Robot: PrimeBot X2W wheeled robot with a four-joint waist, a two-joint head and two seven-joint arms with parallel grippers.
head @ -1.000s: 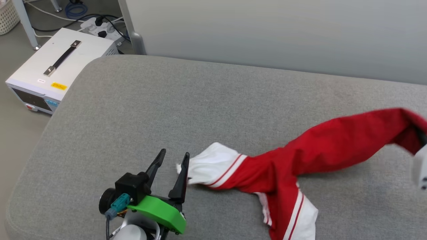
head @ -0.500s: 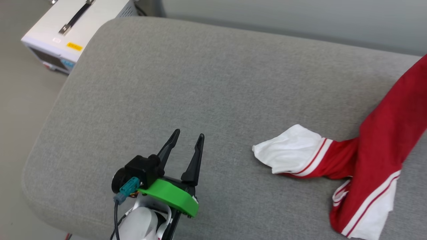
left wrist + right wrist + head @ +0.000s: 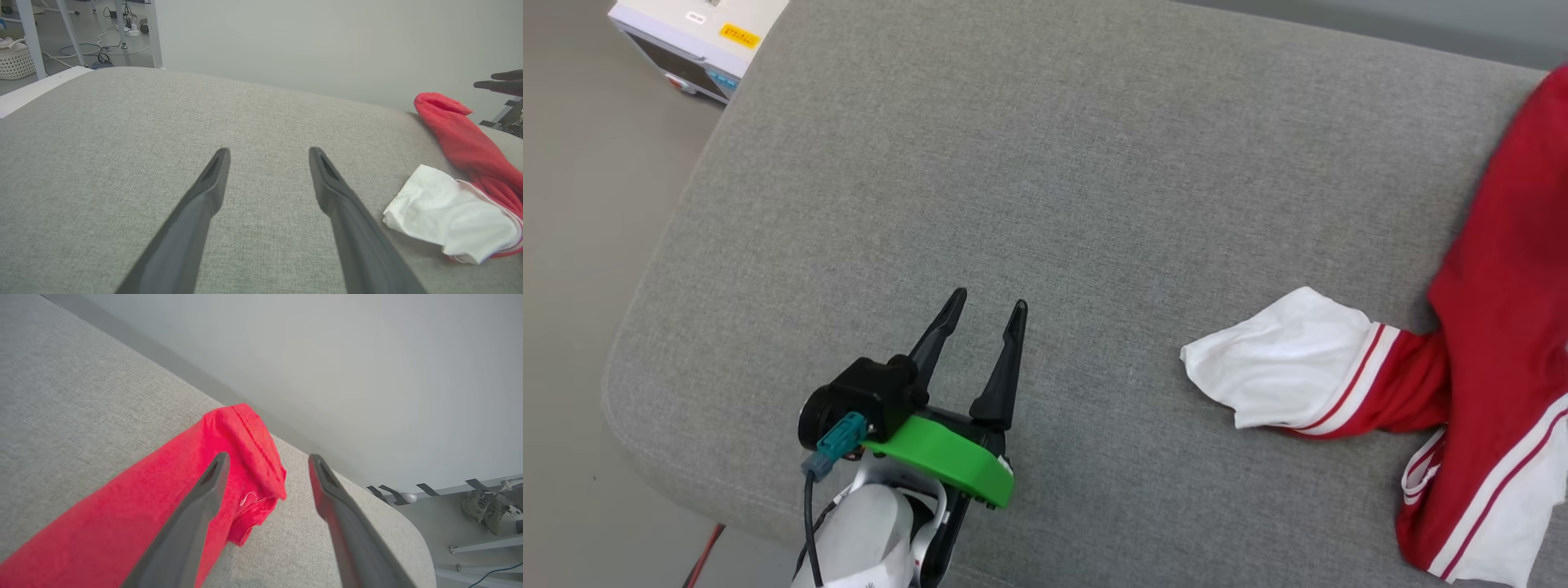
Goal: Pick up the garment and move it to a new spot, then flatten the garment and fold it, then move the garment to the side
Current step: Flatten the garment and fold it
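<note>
The garment (image 3: 1494, 269), red with a white sleeve (image 3: 1282, 359) and red-white striped trim, lies stretched along the right side of the grey cushion (image 3: 1013, 163). Its lettering is hidden. My left gripper (image 3: 989, 299) is open and empty near the cushion's front. In the left wrist view it (image 3: 268, 150) hovers over bare fabric, with the garment (image 3: 461, 139) to its right. My right gripper (image 3: 268, 456) is open just above the bunched red end of the garment (image 3: 163, 477), which rests on the cushion between and below the fingers. Its dark fingertips (image 3: 498, 81) show above that end.
A white instrument box (image 3: 698, 37) stands on the floor past the cushion's left corner. The cushion's rounded left and front edges drop to the floor. A pale wall runs behind the cushion. Shoes (image 3: 486, 506) sit on the floor beyond its right end; a wicker basket (image 3: 16, 61) stands far left.
My right gripper has opened and let go of the garment's red end, which now rests on the cushion. The head camera has tilted down and turned. My left gripper stays open.
</note>
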